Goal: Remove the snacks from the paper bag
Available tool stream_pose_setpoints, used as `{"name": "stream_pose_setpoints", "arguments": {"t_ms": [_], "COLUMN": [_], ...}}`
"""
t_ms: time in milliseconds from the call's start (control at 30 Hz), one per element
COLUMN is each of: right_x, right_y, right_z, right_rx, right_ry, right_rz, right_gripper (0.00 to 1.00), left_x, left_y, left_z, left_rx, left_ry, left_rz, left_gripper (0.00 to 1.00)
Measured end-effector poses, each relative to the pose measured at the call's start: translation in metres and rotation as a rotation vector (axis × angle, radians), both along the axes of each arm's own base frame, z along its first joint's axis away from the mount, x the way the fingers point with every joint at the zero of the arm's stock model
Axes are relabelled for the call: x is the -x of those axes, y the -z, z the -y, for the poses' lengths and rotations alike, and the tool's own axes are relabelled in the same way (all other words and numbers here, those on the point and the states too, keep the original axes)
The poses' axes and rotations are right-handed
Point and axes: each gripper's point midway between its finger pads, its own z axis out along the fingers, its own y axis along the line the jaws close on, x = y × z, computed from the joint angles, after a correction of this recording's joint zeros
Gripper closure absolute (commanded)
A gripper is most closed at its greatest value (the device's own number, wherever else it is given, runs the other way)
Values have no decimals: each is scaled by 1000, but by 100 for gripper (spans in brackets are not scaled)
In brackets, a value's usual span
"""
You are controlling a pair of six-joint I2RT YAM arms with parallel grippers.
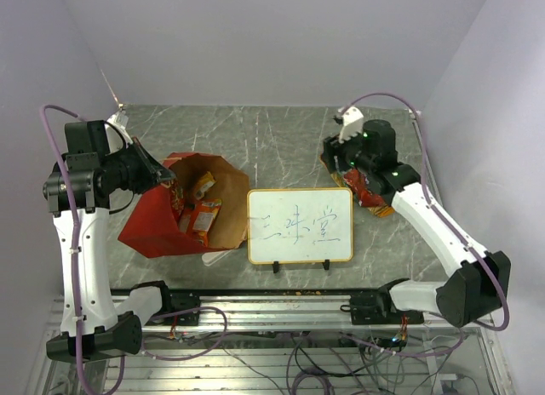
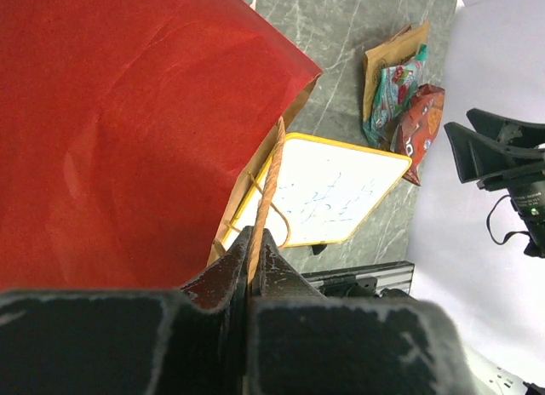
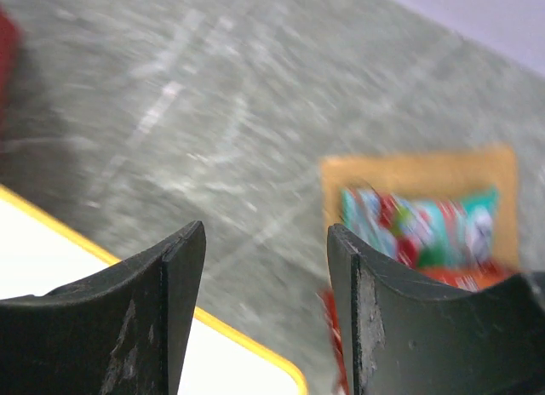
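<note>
Your left gripper (image 2: 254, 252) is clenched on the paper bag's (image 2: 128, 131) thin twisted handle (image 2: 271, 178), and the cord runs straight up out of the shut jaws. The bag's red outer wall fills everything to the left of and above those fingers. Past the handle, on the gripper's right, stands the yellow-framed whiteboard (image 2: 328, 191). From overhead, this gripper sits at the upper left rim of the bag, whose mouth gapes toward the whiteboard with the brown inside showing. Several orange and yellow snacks (image 1: 198, 209) lie in that mouth, just beyond the gripper.

Your right gripper (image 3: 266, 267) is released: the jaws stand apart with the grey marbled table (image 3: 213, 114) and a corner of the whiteboard between them, gripping nothing. Ahead of its right finger (image 3: 383, 327) lies the flat orange bag (image 3: 417, 169) with a teal packet (image 3: 426, 229) on top of it. A red packet (image 2: 417, 127) lies just beside that, its edge close to the finger. Under its left finger (image 3: 128, 327) shows a corner of the whiteboard. The paper bag is well apart from this gripper, on the far side of the whiteboard.
</note>
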Motion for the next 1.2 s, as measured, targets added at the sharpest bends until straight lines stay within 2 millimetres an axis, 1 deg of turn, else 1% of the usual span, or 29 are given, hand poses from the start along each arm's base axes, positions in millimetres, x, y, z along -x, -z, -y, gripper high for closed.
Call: {"name": "stream_pose_setpoints", "arguments": {"t_ms": [100,167,233,267,367,467,500,533,633,733,833,900,1000,1200], "right_x": [3,12,26,32,59,96,105,119,150,176,197,212,233,282], "right_y": [-20,-29,-34,-34,-29,-16,-11,-6,10,28,43,50,52,48], "right_z": [-55,-98,-138,-153,-206,-258,-271,-289,-323,-348,-362,-369,-380,-419], "right_rx": [-35,-46,-54,-55,-43,-9,2,20,55,90,116,126,125,72], "right_ry": [-184,-331,-468,-517,-688,-852,-892,-946,-1051,-1133,-1192,-1231,-1283,-1381], "right_rz": [78,132,173,185,224,239,241,248,251,233,214,209,214,248], "right_gripper": [41,41,41,41,41,42,42,42,44,45,45,45,45,45], "left_x": [1,1,3,5,7,9,9,9,8,7,7,7,11,17], "left_y": [2,2,4,4,5,7,7,8,6,1,-6,-8,-7,-3], "left_z": [0,-1,-3,-4,-7,-10,-11,-12,-17,-24,-31,-35,-38,-36], "left_rx": [2,-1,-10,-15,-28,-41,-45,-51,-74,-113,-152,-175,-203,-208], "left_ry": [-7,-15,-28,-33,-48,-62,-66,-72,-91,-111,-126,-134,-136,-107], "left_rz": [-7,-11,-18,-22,-25,-32,-34,-38,-43,-35,-23,-16,-26,-46], "left_gripper": [93,93,93,93,93,93,93,93,93,93,93,93,93,93]}}
